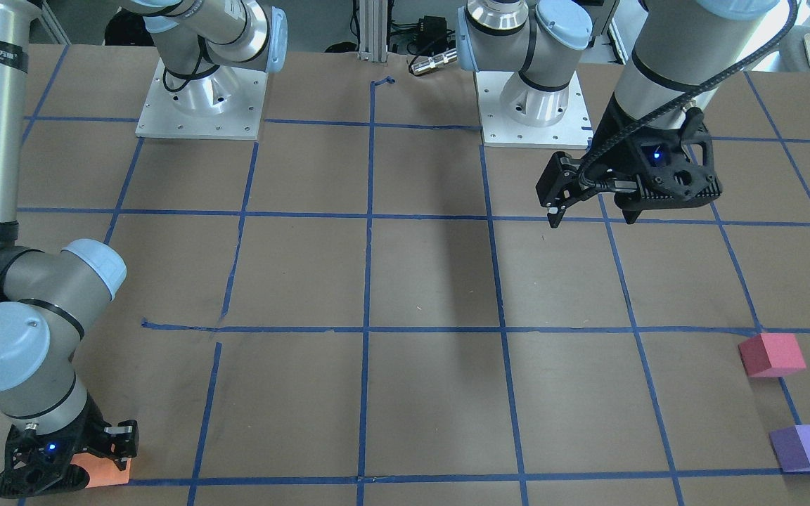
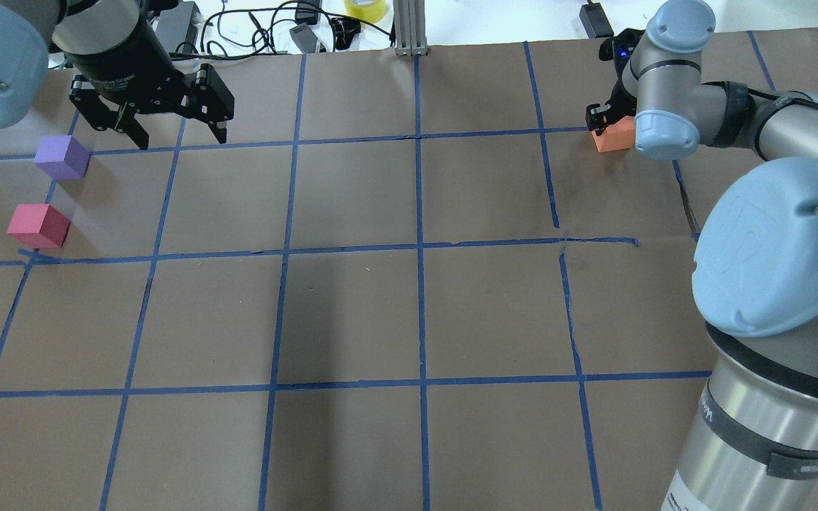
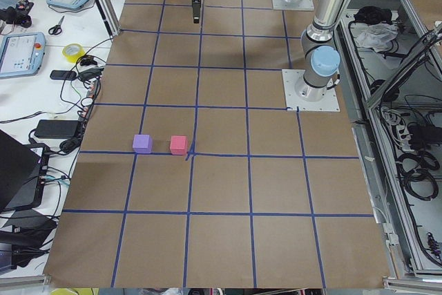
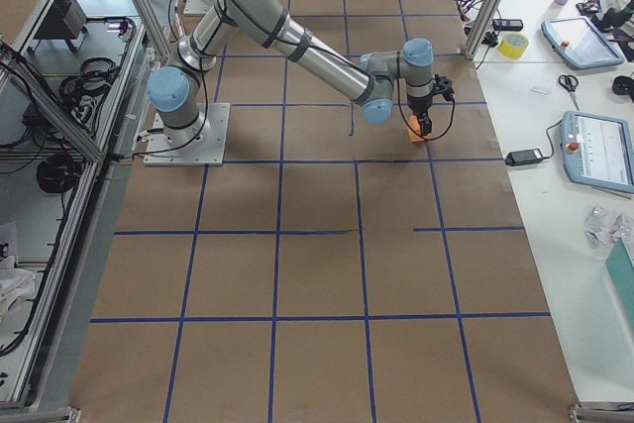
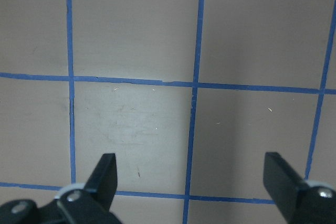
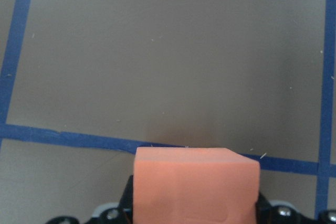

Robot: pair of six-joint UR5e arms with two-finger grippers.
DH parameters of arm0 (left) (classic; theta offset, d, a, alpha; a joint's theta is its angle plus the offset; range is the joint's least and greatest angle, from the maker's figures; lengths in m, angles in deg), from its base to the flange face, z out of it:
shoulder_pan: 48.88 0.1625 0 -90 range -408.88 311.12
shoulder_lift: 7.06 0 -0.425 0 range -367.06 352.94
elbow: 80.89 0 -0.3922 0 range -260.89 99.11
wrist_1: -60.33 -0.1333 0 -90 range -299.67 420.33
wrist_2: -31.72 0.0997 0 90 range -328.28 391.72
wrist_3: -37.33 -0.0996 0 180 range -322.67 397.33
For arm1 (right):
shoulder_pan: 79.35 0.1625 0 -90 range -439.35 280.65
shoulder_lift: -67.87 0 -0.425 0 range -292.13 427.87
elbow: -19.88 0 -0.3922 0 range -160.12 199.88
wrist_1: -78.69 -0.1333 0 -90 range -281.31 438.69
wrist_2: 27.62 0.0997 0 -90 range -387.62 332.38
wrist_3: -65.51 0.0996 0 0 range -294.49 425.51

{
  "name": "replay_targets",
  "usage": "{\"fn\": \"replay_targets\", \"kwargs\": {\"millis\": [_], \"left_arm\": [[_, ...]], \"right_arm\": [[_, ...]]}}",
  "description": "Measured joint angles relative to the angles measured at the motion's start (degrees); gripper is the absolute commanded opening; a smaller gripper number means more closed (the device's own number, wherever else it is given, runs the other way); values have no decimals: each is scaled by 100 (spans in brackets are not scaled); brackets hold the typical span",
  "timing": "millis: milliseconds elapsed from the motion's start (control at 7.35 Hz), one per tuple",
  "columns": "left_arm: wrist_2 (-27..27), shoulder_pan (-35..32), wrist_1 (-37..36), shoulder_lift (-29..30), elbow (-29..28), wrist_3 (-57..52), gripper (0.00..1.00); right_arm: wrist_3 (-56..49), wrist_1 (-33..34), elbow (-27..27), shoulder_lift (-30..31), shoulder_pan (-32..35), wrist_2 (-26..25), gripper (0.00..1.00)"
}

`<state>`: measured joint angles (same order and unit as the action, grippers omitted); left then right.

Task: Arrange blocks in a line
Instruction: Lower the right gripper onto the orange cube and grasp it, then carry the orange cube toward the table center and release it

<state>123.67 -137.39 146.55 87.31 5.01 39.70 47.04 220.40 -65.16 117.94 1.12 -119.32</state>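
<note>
Orange block (image 6: pixel 197 184) sits gripped in the right tool (image 1: pixel 99 458).

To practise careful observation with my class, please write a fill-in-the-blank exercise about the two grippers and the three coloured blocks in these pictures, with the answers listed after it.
1. The right gripper is shut on the orange block, leaving ____ blocks ungripped.
2. The left gripper is ____ and holds nothing.
3. The purple block and the pinkish-red block lie side by side on the robot's ____ side.

Missing words: two; open; left.
</note>
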Motion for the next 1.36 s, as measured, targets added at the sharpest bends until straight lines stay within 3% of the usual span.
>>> {"fn": "replay_targets", "kwargs": {"millis": [408, 816, 1361], "left_arm": [[7, 7, 0, -6, -2, 0, 100], [5, 9, 0, -21, -3, 0, 100], [7, 9, 0, -35, 5, 0, 100]], "right_arm": [[363, -398, 92, 383, 318, -21, 0], [1840, -937, 108, 784, 1266, -20, 0], [3428, -882, 367, 346, 2546, -13, 0]]}}
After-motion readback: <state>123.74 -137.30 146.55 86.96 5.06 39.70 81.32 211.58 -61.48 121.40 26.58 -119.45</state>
